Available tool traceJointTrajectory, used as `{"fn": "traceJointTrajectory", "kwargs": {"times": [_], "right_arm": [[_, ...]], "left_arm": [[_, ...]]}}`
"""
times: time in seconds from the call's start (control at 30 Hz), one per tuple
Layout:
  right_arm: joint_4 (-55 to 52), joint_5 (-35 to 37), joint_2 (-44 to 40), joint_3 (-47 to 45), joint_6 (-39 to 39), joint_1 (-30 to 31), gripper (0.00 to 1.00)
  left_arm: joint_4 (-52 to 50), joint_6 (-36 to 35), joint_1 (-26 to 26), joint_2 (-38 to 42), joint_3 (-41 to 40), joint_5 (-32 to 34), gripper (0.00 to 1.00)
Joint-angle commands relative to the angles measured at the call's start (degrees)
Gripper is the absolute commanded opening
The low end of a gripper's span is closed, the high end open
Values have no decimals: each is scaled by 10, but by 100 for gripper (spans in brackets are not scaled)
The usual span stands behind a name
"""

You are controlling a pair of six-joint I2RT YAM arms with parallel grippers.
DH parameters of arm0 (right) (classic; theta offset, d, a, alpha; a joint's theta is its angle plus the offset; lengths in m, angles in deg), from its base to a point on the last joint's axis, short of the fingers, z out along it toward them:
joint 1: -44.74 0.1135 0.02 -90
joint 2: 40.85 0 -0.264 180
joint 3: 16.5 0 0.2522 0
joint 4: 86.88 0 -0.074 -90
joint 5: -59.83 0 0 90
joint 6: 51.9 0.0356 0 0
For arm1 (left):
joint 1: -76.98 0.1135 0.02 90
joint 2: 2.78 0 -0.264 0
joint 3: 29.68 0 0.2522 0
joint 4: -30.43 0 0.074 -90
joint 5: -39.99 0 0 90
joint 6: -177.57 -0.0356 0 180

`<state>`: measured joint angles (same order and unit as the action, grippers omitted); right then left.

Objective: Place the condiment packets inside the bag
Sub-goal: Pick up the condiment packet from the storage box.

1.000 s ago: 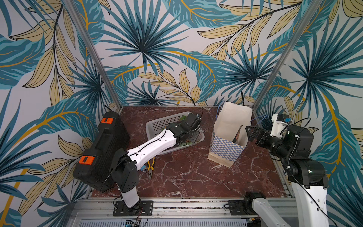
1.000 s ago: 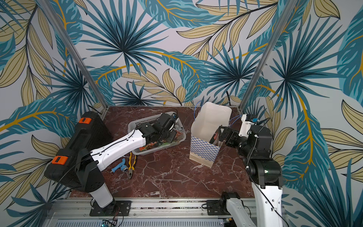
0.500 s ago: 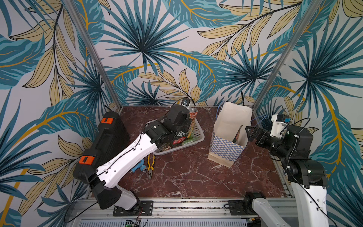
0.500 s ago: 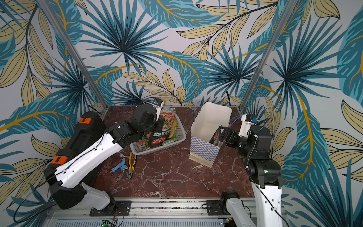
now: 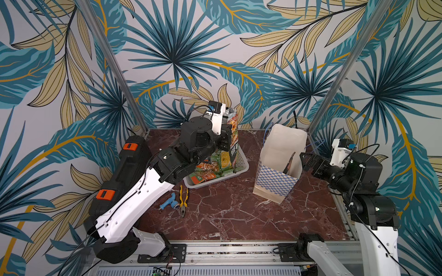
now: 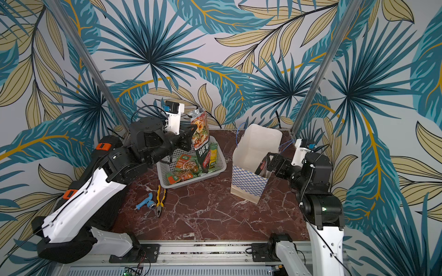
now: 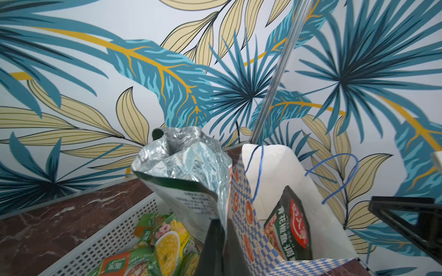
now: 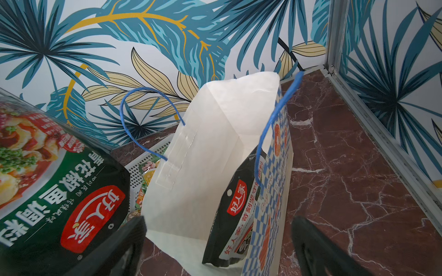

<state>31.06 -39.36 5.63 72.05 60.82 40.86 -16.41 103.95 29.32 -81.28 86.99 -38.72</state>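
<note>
**Packet over the basket, bag to the right**

The left gripper (image 6: 191,133) has a lifted packet (image 6: 202,141) upright between its jaws. Directly below this gripper sits the basket (image 6: 167,184), with loose packets (image 6: 184,165) lying inside it. To the gripper's right, apart from the basket, the bag (image 6: 253,148) stands upright on the table (image 6: 215,215). A bagged packet (image 6: 263,166) leans inside it, against the wall nearer the right gripper (image 6: 271,162). That gripper sits at the bag's right rim, with the bag's mouth ahead of it. Back toward the left arm's base, in front of the basket, lie the pliers (image 6: 160,198), with a small tool (image 6: 144,203) just to their left. A case (image 5: 130,162) stands left of that arm.
</note>
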Motion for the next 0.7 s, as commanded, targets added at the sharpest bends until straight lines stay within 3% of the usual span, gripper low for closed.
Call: {"fn": "traceJointTrajectory", "kwargs": {"times": [0.0,0.3,0.67], "right_arm": [[2,16,-6,3,6,-1,100],[-1,24,-7,5,10,-2,99],[-38,108,-9,22,10,-2,99]], "left_arm": [[85,16,-20,23,64,-38,0],[101,27,-46,-10,155,-133,0],[92,57,-51,-165,344,-298,0]]}}
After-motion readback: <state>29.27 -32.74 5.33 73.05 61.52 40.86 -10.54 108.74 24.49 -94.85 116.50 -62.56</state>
